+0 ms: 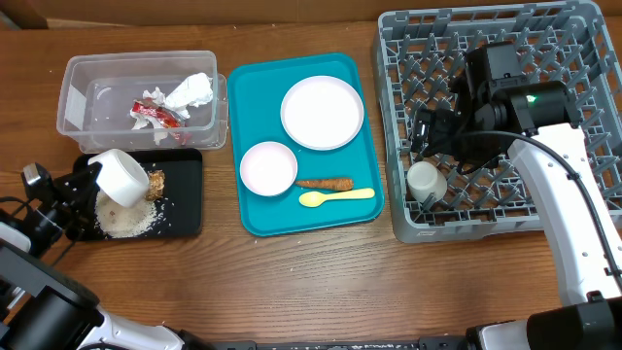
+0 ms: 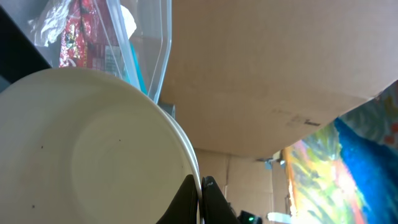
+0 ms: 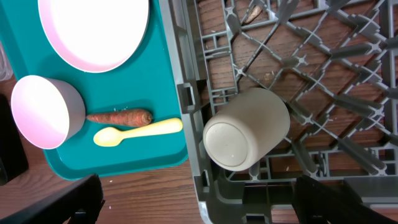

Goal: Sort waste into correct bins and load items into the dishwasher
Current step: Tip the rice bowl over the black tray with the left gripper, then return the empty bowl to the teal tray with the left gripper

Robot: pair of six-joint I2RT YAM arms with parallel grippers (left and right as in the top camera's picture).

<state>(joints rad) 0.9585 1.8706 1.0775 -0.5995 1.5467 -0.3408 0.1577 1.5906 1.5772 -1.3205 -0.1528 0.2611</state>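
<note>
Two end effectors are shown, and only one is loaded. At the lower left of the overhead view, the left end effector (image 2: 200, 194) is closed on the rim of a tilted white bowl (image 1: 121, 177). In the left wrist view its dark fingers (image 2: 185, 200) are pinched together with the thin rim between them. The bowl's pale inside, flecked with a few dark specks, fills the left of that frame. The bowl is held over the black tray (image 1: 185, 165), above a heap of rice grains (image 1: 124, 220), with a brown food lump (image 1: 155, 183) just beside it.

The right end effector (image 3: 199, 202) is spread wide and nothing is gripped; its fingers are seen at the two lower corners of the right wrist view. Between and above them a white cup (image 3: 245, 137) is lodged at a tilt in the lower-left corner of the grey dish rack (image 1: 466, 231), its closed base turned toward the camera. No contact with the fingers is seen.

On the tabletop (image 1: 292, 282), mid-frame, a teal tray (image 1: 253, 97) carries a pale yellow spoon (image 1: 335, 196), a carrot-like stick (image 1: 326, 183) just above it, a second white bowl (image 1: 268, 167) and a round plate (image 1: 322, 112). At the upper left, a red-and-white wrapper (image 1: 155, 114) and white crumpled paper (image 1: 190, 92) lie in the clear tub (image 1: 73, 97).
</note>
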